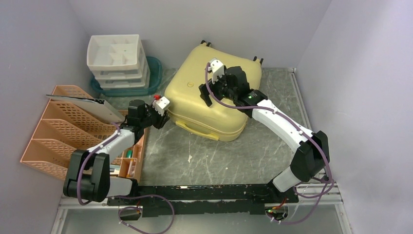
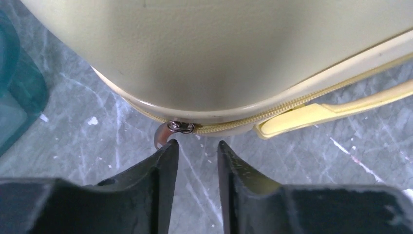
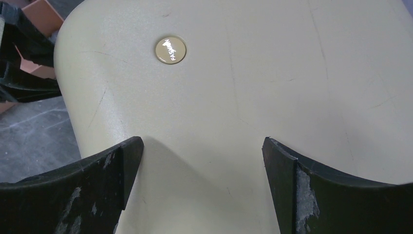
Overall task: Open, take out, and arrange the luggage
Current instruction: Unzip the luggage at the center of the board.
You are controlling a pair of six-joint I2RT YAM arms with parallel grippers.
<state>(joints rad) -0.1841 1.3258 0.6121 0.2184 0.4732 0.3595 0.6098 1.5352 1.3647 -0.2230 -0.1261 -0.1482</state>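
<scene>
The pale yellow luggage lies flat and zipped at the back middle of the table. My right gripper rests on its lid, open wide, with only bare shell between the fingertips. My left gripper is at the case's near left corner, low by the table. Its jaws stand a narrow gap apart with only table showing between them. The metal zipper pull hangs at the tip of the left finger, outside the gap. The yellow handle runs off to the right.
A white drawer unit sits on a teal tray at the back left, close to the case. An orange mesh file organizer fills the left side beside my left arm. Walls close in on both sides.
</scene>
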